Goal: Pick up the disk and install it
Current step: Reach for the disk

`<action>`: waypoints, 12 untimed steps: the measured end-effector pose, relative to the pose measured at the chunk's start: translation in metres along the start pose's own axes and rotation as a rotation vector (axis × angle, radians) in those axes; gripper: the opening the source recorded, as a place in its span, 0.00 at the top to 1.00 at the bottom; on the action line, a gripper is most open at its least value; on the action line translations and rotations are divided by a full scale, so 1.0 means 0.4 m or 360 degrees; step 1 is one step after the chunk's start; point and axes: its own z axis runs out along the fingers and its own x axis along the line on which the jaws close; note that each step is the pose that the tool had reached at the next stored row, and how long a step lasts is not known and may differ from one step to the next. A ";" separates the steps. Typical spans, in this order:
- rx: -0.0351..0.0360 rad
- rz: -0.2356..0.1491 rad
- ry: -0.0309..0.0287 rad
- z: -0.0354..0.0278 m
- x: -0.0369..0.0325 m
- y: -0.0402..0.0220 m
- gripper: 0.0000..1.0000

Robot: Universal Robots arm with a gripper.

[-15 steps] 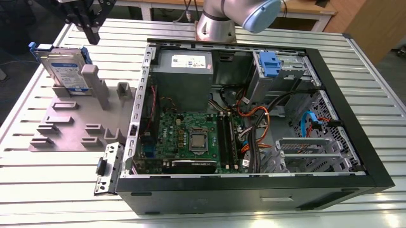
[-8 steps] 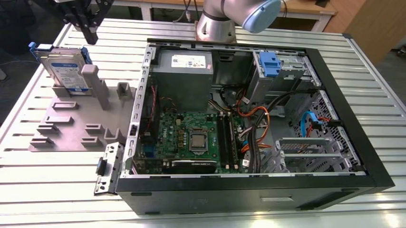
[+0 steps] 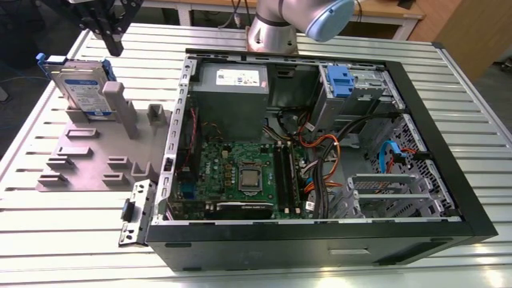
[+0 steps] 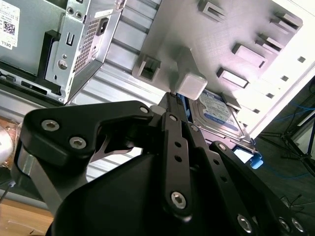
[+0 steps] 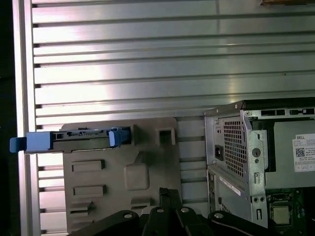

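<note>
1. The black gripper hangs at the upper left of the exterior view, and the frame's top edge cuts off its upper part. Its jaws are pressed together into one narrow tip with nothing between them. In the second wrist view the gripper shows the same meeting tips, as does the gripper in the first wrist view.
2. The disk stands on its short edge just below the tip, not touching it. Its white-and-blue label faces the camera and a blue carrier frame runs round it. A grey post hides part of its lower right corner.
3. In the first wrist view the disk is seen edge-on, as a thin dark strip between two blue tabs. In the second wrist view the gripper's own links cover much of the disk, leaving part of the label visible.
4. The disk sits in a grey holder plate with raised blocks and slots. The plate lies at the left of the exterior view, just beside the computer.
5. An open computer case fills the centre and right. Inside are a grey power supply, a green motherboard, tangled cables and a lone blue bracket.
6. The arm's base stands at the top centre, cut off above.
7. Everything rests on a table of ribbed silver slats that catch bright light.
8. Wooden furniture shows at the upper right. The room beyond it is dark and hard to make out.
</note>
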 end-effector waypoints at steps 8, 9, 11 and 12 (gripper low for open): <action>0.0000 0.0000 0.00000 0.000 0.037 0.006 0.89; 0.0000 0.0000 0.00000 0.000 0.045 0.008 0.89; 0.0000 0.0000 -0.00002 0.000 0.058 0.013 0.89; 0.0000 0.0000 0.00001 0.000 0.065 0.016 0.89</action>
